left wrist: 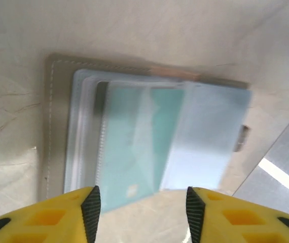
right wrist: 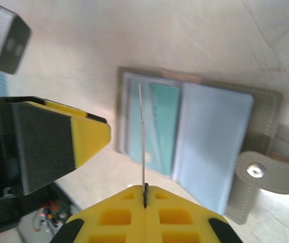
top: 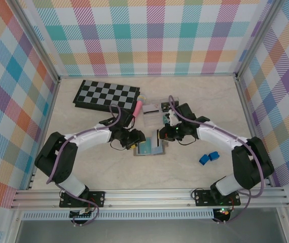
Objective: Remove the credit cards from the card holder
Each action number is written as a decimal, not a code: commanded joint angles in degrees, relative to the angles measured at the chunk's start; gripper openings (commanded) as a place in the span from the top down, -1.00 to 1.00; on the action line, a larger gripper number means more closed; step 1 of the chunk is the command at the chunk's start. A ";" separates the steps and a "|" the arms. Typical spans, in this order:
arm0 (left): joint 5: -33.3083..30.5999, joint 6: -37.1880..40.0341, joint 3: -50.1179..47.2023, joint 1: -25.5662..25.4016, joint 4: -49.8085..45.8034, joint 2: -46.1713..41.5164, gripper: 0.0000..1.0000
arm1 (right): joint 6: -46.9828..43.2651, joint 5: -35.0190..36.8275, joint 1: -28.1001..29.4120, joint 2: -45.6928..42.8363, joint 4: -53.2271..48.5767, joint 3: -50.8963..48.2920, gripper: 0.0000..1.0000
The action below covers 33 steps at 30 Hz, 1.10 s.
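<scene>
Two grippers meet over the open card holder [top: 149, 149], which lies flat on the table [top: 96, 169] with both panels facing up. I find the left gripper [left wrist: 142, 208] at the holder's left side in the top view. From its own wrist camera the yellow fingertips [left wrist: 89, 205] stand well apart with nothing between them, poised just over the holder's near edge. The teal-green card [left wrist: 134, 147] sits inside a clear sleeve of the holder, directly beyond the gap between those fingertips and untouched by them.

The right gripper [right wrist: 145, 195] hangs at the holder's right side. Its fingers are pressed together on the end of a thin card [right wrist: 142, 131], which I see edge-on as a fine line standing across the holder's teal panel. I cannot tell its colour, nor whether its far end is clear of the sleeve. The holder's strap [right wrist: 258, 174], with a metal snap, lies flat on the table beside the blank panel.

Beyond the card holder stand a clear plastic box [top: 153, 109] and a chessboard [top: 107, 94]; to its right lie two small blue pieces [top: 209, 157].
</scene>
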 commanded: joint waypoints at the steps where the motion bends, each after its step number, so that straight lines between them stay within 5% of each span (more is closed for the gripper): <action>1: 2.55 -1.25 1.88 1.63 2.11 -3.90 -0.17 | 2.79 -7.90 -2.47 -1.94 6.78 -1.07 1.00; 8: 10.69 -5.42 1.22 3.66 17.18 -6.31 -0.66 | 8.44 -18.54 -7.61 -0.56 17.35 0.62 1.00; 17: 21.37 -11.06 2.56 5.29 32.26 -1.93 -0.67 | 14.91 -25.78 -10.81 3.23 24.83 5.05 1.00; 20: 23.08 -13.36 2.45 5.98 37.19 -1.14 -0.54 | 17.41 -27.86 -11.55 5.05 28.02 5.55 1.00; 33: 23.15 -14.35 2.94 7.11 42.01 2.17 0.62 | 17.42 -29.82 -11.91 7.76 30.92 5.98 0.98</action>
